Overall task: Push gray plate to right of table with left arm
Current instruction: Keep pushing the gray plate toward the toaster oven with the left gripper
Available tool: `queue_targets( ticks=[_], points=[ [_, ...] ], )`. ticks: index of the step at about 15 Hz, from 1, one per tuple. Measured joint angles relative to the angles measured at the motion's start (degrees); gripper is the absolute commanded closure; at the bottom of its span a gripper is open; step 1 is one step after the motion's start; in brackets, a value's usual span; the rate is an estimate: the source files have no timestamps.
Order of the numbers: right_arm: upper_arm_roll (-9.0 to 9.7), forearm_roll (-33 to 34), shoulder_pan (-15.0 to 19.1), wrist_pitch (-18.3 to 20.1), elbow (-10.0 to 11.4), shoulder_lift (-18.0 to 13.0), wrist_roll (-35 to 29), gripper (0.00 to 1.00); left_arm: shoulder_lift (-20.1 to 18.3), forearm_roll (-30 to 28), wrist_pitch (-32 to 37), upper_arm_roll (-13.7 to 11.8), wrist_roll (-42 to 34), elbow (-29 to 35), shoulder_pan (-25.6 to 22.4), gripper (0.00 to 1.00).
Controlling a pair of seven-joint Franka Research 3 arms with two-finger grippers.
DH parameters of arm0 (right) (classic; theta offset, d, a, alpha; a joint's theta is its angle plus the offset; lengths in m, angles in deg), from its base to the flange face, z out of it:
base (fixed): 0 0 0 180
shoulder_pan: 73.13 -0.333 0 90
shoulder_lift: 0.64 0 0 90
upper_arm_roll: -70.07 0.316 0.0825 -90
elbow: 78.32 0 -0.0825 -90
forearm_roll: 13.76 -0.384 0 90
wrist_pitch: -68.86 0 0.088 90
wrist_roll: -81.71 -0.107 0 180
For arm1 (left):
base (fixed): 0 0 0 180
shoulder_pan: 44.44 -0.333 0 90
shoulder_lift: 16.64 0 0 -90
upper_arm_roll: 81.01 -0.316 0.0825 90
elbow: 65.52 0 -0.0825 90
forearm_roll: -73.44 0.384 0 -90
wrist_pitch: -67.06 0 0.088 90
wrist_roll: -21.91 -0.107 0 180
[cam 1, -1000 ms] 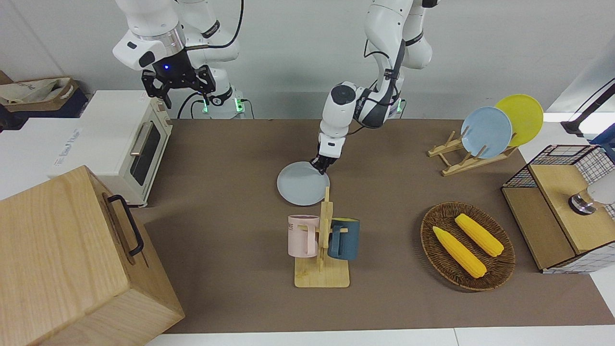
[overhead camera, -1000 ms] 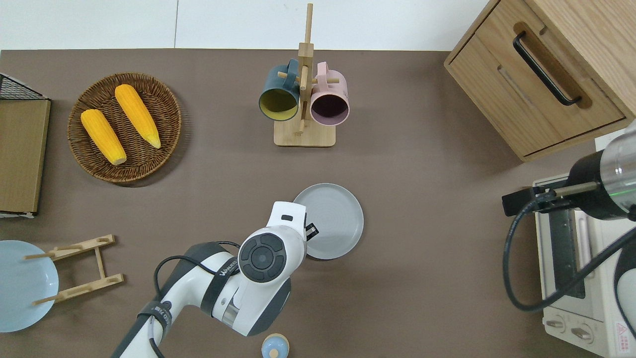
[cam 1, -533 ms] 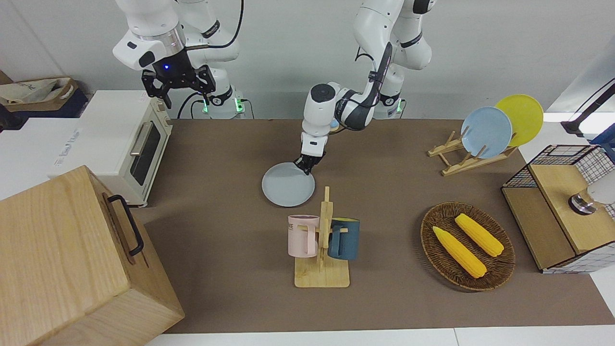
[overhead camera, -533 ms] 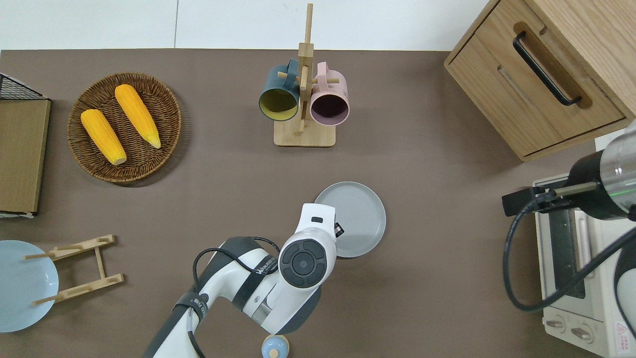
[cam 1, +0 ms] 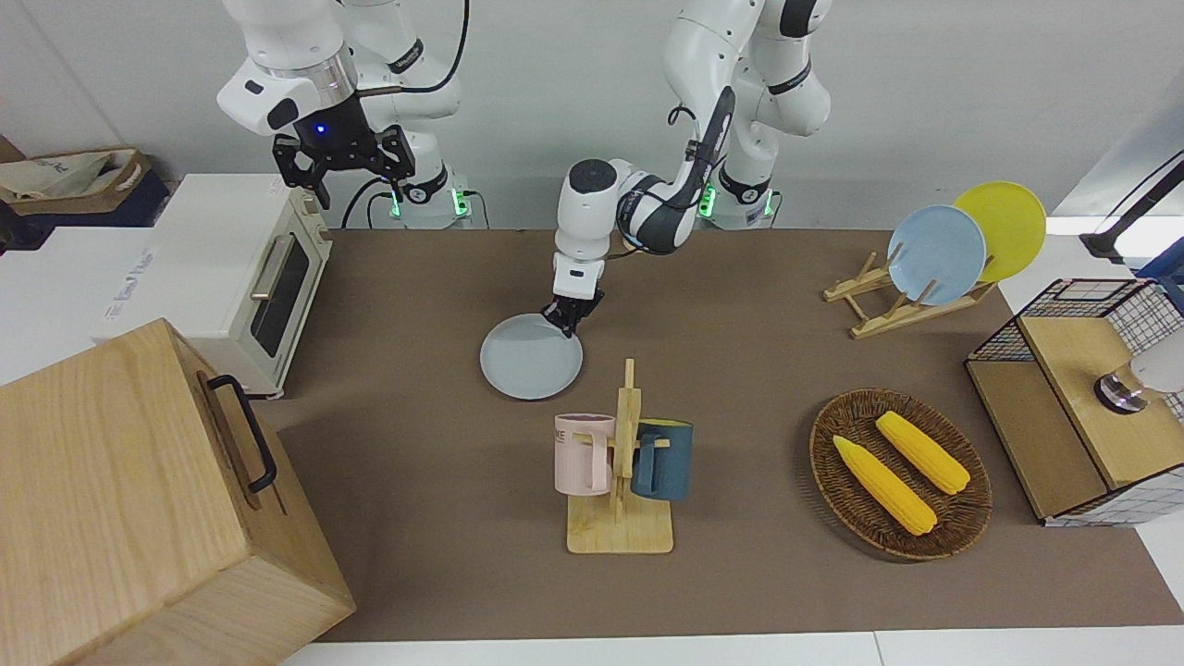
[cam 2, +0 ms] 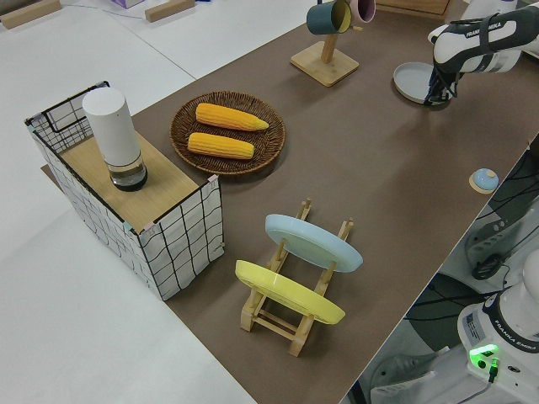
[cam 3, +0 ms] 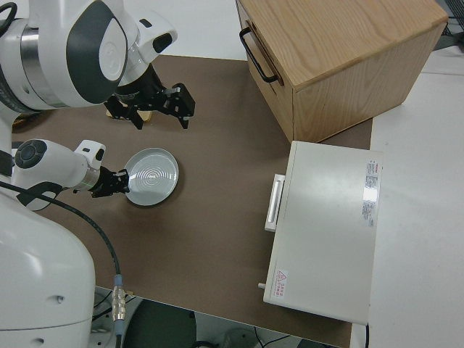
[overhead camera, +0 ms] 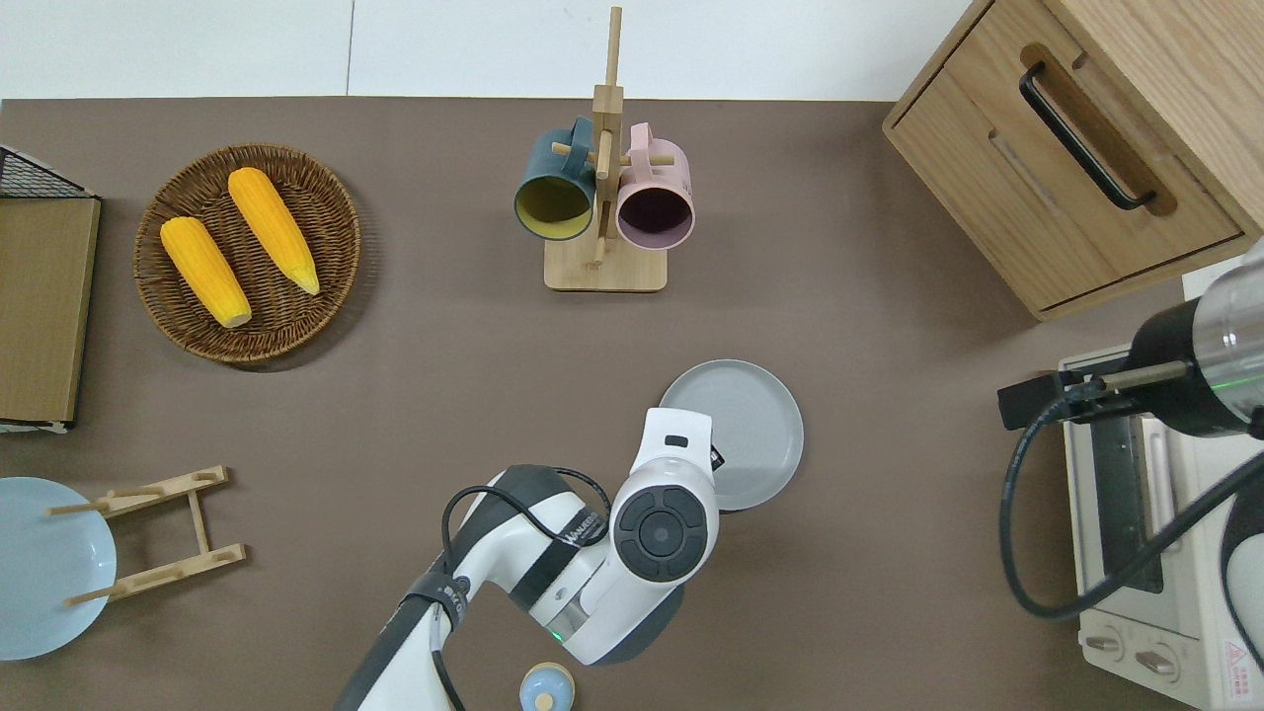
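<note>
The gray plate (cam 1: 531,356) lies flat mid-counter (cam 1: 740,370), nearer the robots than the mug rack (cam 1: 622,481). The left tool (cam 1: 564,317) touches the plate's rim at the robots' edge; its fingers are shut. The right arm is parked.

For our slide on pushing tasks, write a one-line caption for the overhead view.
Left gripper pressed at the rim of the gray plate on the brown table, near the mug rack.
</note>
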Motion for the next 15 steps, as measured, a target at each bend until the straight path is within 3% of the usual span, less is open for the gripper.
queue_targets(
  ticks=[6, 15],
  points=[
    [0.0, 0.0, 0.0, 0.0, 0.0, 0.0, 0.0, 0.017, 3.8, 1.4, 0.0, 0.1, 3.6, -5.3, 3.1, 1.0],
    [0.0, 0.0, 0.0, 0.0, 0.0, 0.0, 0.0, 0.017, 6.3, 5.6, 0.1, 0.0, 9.2, -8.9, 6.5, 1.0]
  ],
)
